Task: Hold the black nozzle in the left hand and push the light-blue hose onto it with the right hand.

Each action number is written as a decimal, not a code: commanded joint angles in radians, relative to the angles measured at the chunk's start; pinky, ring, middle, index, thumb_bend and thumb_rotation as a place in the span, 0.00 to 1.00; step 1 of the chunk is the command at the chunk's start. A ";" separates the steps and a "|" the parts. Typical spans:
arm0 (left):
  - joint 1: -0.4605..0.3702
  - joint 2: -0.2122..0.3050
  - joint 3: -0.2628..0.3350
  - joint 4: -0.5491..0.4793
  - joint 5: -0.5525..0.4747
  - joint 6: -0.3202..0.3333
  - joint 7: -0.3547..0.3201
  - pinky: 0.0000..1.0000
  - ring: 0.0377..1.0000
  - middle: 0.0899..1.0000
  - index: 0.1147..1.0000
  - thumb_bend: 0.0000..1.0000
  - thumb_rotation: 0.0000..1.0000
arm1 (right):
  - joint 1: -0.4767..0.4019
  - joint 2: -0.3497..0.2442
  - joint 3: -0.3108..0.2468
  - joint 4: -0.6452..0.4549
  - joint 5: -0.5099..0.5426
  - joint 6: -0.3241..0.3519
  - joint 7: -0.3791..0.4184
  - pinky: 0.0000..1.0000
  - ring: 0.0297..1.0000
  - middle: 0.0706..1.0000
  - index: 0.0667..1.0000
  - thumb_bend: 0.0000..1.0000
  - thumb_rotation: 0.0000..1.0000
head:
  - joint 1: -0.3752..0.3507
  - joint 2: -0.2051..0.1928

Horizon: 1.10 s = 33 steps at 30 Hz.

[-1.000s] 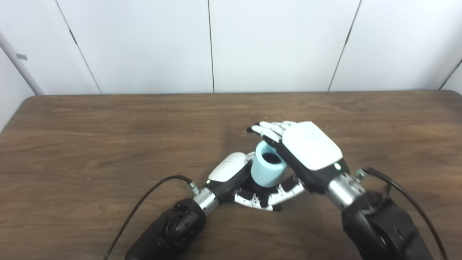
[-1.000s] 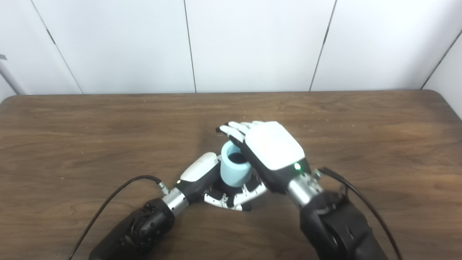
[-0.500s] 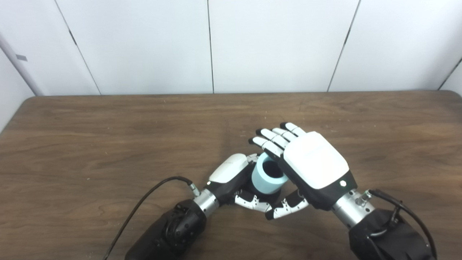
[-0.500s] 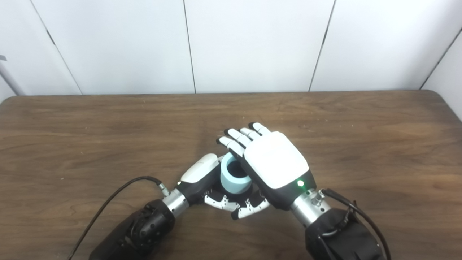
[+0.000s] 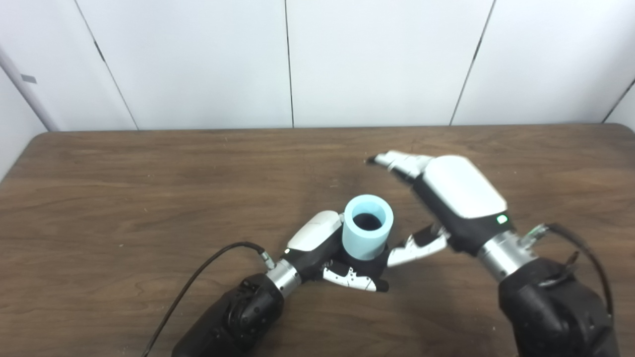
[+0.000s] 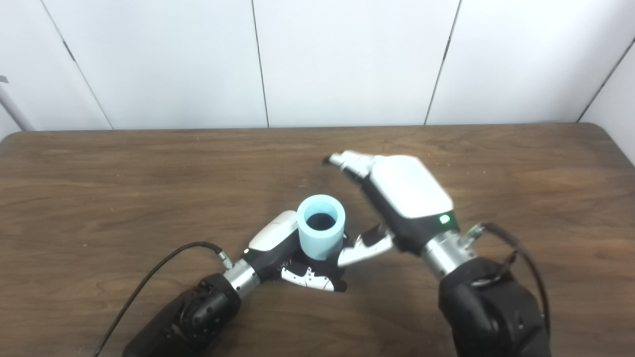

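A short light-blue hose [image 5: 367,233] stands upright with its open end facing up, seated on a black nozzle [image 5: 368,263] of which only a dark rim shows below it. My left hand [image 5: 325,248] is shut around the nozzle at the hose's base, near the table's middle front. To the right of the hose, my right hand [image 5: 449,203] is open, its fingers stretched away and its thumb [image 5: 414,245] a little apart from the hose wall. In the right eye view the hose [image 6: 321,225] sits between the left hand [image 6: 283,248] and the right hand [image 6: 402,196].
A brown wooden table [image 5: 124,188] spans the view, with white wall panels behind its far edge. A black cable [image 5: 198,277] loops from my left wrist over the table's front left. Another cable [image 5: 580,248] curves off my right wrist.
My right hand has let go of the hose and drawn back to the right, fingers spread. The hose stays on the nozzle in my left hand.
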 commanded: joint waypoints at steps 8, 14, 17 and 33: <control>0.078 0.073 -0.023 0.045 0.116 -0.034 -0.019 0.91 0.90 0.86 0.84 0.70 0.41 | 0.077 0.064 -0.189 0.032 0.304 -0.081 -0.319 0.76 0.83 0.89 0.91 0.77 0.35 | -0.003 -0.008; 0.083 0.068 0.066 -0.006 0.297 -0.223 0.322 1.00 0.99 1.00 0.97 0.80 0.41 | 0.182 0.024 -0.196 0.092 0.321 -0.200 -0.467 0.75 0.86 0.95 0.93 0.74 0.35 | -0.002 -0.012; 0.101 0.075 0.148 -0.120 0.270 -0.246 0.342 1.00 1.00 1.00 1.00 0.87 0.51 | 0.239 0.065 -0.192 0.098 0.405 -0.171 -0.502 0.75 0.86 0.95 0.94 0.72 0.33 | 0.004 -0.015; 0.390 0.022 0.402 -0.506 -0.060 -0.220 0.265 1.00 1.00 1.00 1.00 0.95 0.76 | 0.349 0.203 -0.198 0.202 0.855 -0.055 -0.522 0.75 0.84 0.89 0.89 0.62 0.37 | 0.021 -0.030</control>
